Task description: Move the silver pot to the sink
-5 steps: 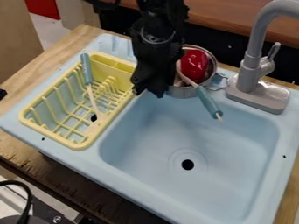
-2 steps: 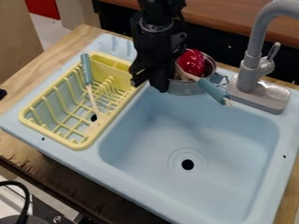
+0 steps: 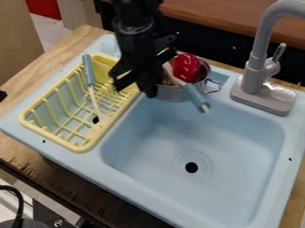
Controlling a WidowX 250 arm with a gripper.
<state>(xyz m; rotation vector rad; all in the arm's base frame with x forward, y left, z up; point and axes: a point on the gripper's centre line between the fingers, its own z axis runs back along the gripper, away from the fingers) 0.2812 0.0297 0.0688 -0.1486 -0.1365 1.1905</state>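
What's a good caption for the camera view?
Black claw beside a silver pot with a shiny red thing inside, at the back of the sink.

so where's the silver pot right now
In the camera view, the silver pot is above centre, at the back edge of the sink basin, with the claw beside it on the picture's left and the grey faucet to its right.

Claw [image 3: 132, 89], black, closed on the pot's rim; silver pot [image 3: 174, 94] holding red object [image 3: 187, 67], just beside claw; yellow rack [image 3: 53, 139], partly beneath claw; grey faucet [image 3: 253, 80], well apart.
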